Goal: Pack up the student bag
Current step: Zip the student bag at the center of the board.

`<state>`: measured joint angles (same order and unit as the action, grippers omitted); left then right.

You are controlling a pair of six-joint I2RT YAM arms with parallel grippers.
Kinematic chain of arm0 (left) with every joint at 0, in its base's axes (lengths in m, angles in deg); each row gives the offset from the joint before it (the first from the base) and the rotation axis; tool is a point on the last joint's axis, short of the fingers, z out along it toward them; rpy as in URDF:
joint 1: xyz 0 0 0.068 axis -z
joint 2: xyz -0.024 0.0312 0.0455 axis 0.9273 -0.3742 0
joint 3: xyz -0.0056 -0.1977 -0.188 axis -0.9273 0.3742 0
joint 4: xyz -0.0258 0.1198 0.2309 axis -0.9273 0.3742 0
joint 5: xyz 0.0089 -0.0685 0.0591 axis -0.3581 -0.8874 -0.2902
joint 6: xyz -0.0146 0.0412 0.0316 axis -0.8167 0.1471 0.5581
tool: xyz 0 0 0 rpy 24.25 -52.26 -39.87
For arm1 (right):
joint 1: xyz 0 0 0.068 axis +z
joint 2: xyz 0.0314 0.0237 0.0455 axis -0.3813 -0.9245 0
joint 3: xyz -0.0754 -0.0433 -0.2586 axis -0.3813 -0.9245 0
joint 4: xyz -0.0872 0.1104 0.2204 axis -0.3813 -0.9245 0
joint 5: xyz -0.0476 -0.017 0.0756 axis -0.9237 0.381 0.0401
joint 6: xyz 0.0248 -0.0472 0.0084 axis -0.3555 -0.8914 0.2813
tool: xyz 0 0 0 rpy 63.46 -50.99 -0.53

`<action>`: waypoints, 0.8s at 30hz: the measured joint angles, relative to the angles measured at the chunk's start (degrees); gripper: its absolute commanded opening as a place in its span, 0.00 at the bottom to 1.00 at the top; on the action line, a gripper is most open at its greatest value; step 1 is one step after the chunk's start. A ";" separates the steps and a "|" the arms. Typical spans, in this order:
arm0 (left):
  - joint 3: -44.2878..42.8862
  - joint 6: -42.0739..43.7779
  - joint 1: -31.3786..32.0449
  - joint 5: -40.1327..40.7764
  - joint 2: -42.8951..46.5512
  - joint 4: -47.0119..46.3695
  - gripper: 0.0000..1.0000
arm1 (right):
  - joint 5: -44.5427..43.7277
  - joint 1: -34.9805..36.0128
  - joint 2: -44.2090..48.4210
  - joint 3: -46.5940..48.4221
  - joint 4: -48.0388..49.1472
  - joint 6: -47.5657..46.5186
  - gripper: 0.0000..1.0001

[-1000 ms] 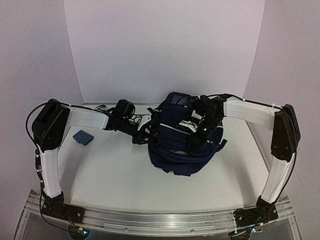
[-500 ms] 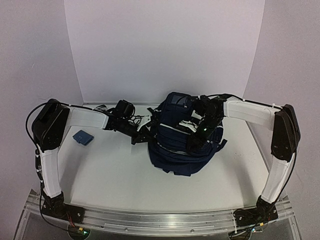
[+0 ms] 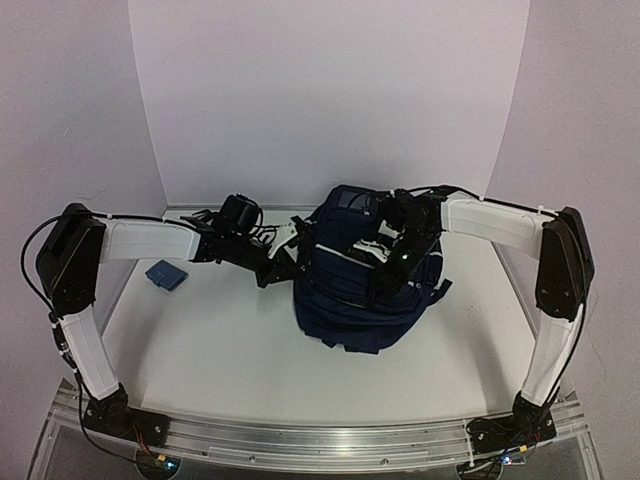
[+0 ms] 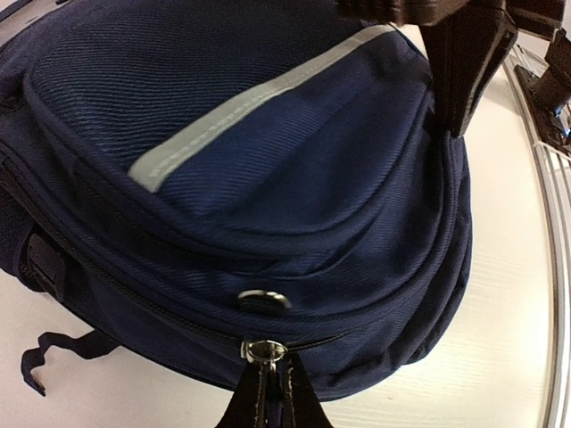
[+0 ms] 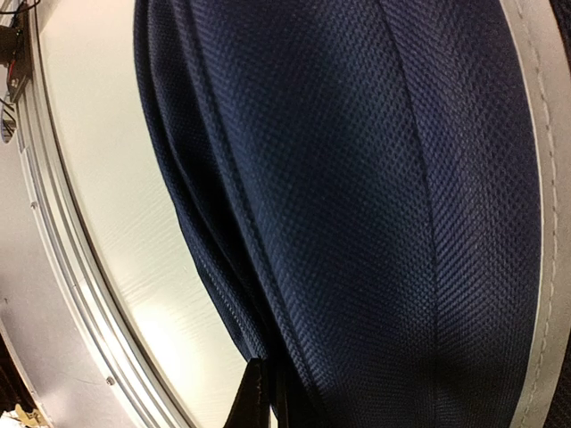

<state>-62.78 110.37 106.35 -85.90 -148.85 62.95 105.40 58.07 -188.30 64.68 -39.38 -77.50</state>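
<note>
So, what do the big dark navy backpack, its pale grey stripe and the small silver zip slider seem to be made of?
The big dark navy backpack looks like woven synthetic fabric with a matte finish: a fine diagonal rib shows. The pale grey stripe seems to be a smoother tape sewn on, perhaps reflective. The small silver zip slider looks like metal, since it glints.

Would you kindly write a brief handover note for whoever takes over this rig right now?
Left gripper: shut on the zip pull at the left side of the student bag.
Right gripper: shut against the bag's fabric; a pinch is unclear.
Bag sits mid-table. Small blue item lies outside it, to its left.
Contents hidden. To do: work the zip, possibly pack the blue item.
</note>
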 measured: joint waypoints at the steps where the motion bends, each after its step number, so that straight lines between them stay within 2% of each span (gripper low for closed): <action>1: 0.43 -0.76 0.94 1.25 0.39 0.10 0.00 | 0.12 0.00 -0.35 0.41 -0.29 0.18 0.00; 8: 6.11 -6.78 9.17 7.65 4.75 -1.80 0.00 | 1.40 0.04 -1.76 2.10 -1.41 1.58 0.00; 13: 8.19 -13.70 12.45 10.53 5.67 -6.35 0.00 | 2.97 0.06 -2.66 3.54 -2.40 2.45 0.00; 14: 8.41 -15.07 13.09 11.37 5.65 -7.23 0.00 | 3.27 0.04 -2.93 3.89 -2.65 2.69 0.04; 15: 8.44 -16.39 13.67 12.31 5.63 -7.64 0.00 | 3.67 0.01 -3.13 4.24 -2.92 2.91 0.13; 18: 8.49 -20.37 14.79 15.37 5.63 -8.52 0.00 | 5.33 0.00 -3.29 4.96 -3.25 4.00 0.47; 21: 8.68 -23.56 13.66 15.48 5.64 -8.85 0.00 | 8.43 0.16 -2.89 5.39 -2.94 4.83 0.60; 24: 10.01 -26.05 10.46 14.27 6.37 -9.18 0.00 | 9.81 -0.35 -0.87 5.38 -1.61 5.50 0.67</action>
<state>-52.76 84.32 116.81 -71.63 -142.48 53.77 115.22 57.73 -189.17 70.06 -40.99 -72.00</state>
